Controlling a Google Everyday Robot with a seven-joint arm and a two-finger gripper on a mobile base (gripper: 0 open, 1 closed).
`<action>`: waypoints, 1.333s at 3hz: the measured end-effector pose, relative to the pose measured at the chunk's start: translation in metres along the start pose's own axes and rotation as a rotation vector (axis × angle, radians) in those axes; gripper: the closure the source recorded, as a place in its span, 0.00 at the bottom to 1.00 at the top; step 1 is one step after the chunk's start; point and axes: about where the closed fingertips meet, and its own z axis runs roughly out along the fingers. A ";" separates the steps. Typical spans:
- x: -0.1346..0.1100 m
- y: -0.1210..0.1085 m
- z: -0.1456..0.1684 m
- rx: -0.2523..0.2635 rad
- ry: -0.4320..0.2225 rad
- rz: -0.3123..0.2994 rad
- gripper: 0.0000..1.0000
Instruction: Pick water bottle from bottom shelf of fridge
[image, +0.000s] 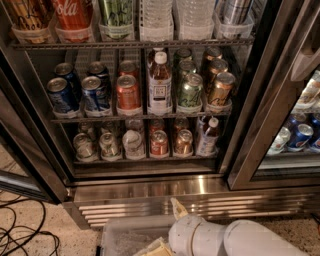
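Note:
The fridge (150, 192) stands with its door open, its steel base and slatted grille below. The bottom shelf (145, 159) holds several cans in lanes. The water bottle (134, 142), small and clear with a white cap, stands in the third lane from the left, among the cans. A white-capped bottle of reddish drink (207, 136) stands at the shelf's right end. My gripper (172, 220) is low at the bottom edge of the view, in front of the grille, well below the shelf and apart from the bottle. My white arm (250, 240) runs off to the lower right.
The rack above holds blue, orange and green cans and a tall amber tea bottle (160, 82). A clear plastic bin (127, 235) sits under my gripper. Black cables (25, 235) lie on the floor at left. The open door's frame (25, 165) is at left, and a second glass door (295, 135) at right.

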 end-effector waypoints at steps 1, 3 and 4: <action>-0.024 -0.031 -0.001 0.156 -0.136 -0.105 0.00; -0.098 -0.087 -0.070 0.589 -0.352 -0.351 0.00; -0.129 -0.102 -0.092 0.658 -0.389 -0.369 0.00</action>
